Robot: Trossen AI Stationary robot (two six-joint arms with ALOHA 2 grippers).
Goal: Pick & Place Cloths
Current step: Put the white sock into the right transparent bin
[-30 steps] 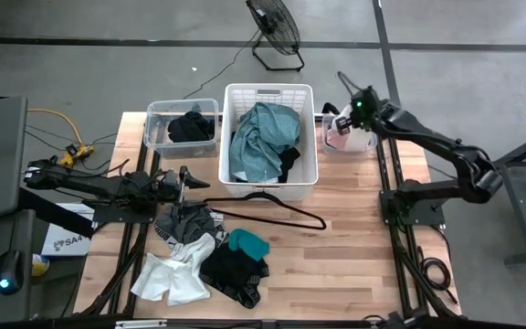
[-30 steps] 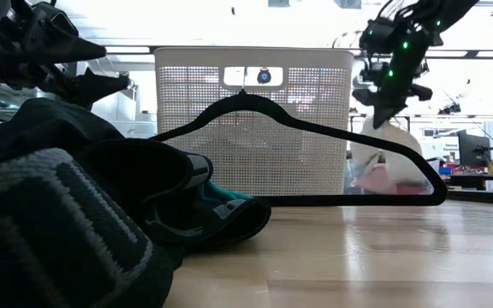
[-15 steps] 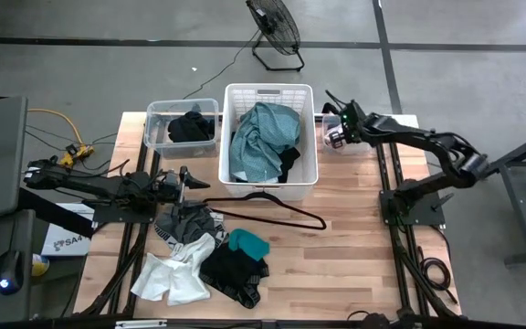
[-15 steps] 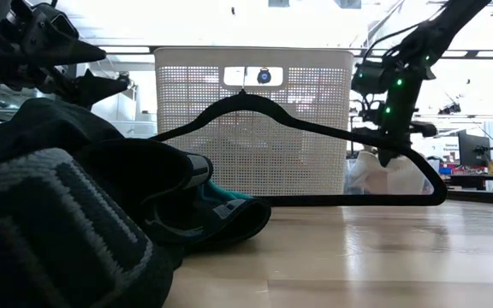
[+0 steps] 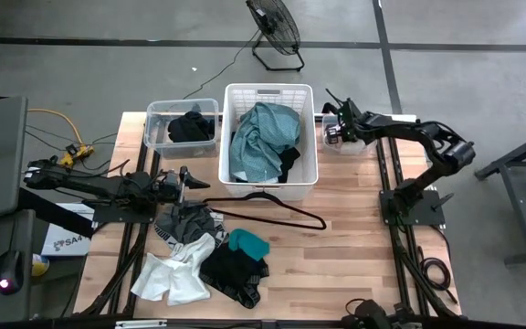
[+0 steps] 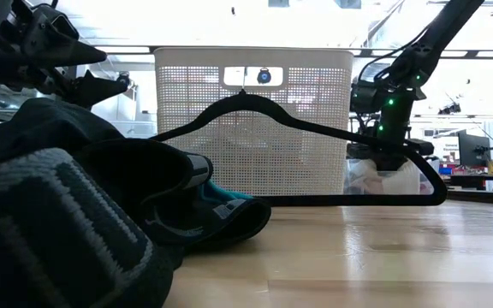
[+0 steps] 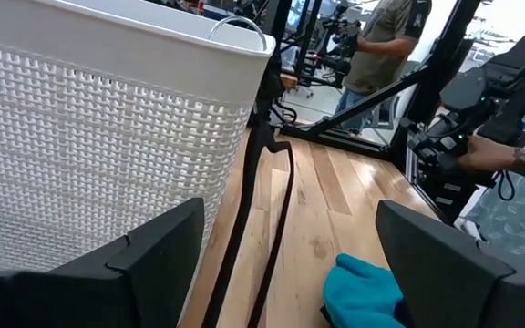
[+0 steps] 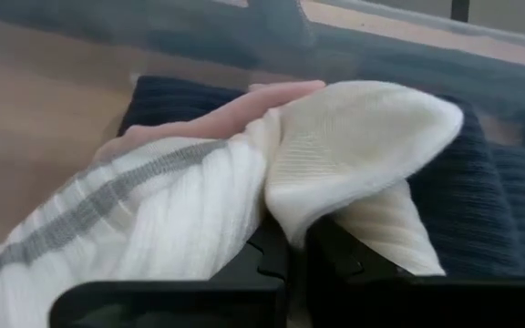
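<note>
Wooden tabletop (image 5: pixel 354 247) carries the sorting layout. From above, we see a white basket (image 5: pixel 269 96) already holding a teal-green garment (image 5: pixel 261 139), a clear bin (image 5: pixel 158 123) holding a black cloth (image 5: pixel 191 127), and a second small bin (image 5: pixel 347 144) under the right gripper (image 5: pixel 331 132). An unsorted pile (image 5: pixel 204 256) of grey, white, black and bright teal pieces lies near the front edge, beside a black hanger (image 5: pixel 272 203). The left gripper (image 5: pixel 185 179) hovers above that pile.

At table height, we see the hanger leaning before the basket and dark cloths filling the foreground.

Past the left wrist, we see the jaws spread wide and empty, a teal piece (image 7: pixel 365 290) beyond them.

Past the right wrist, we see the fingers closed on a white sock (image 8: pixel 244 196) resting on navy fabric (image 8: pixel 509 210).

We judge sorting partly done; the pile remains.
</note>
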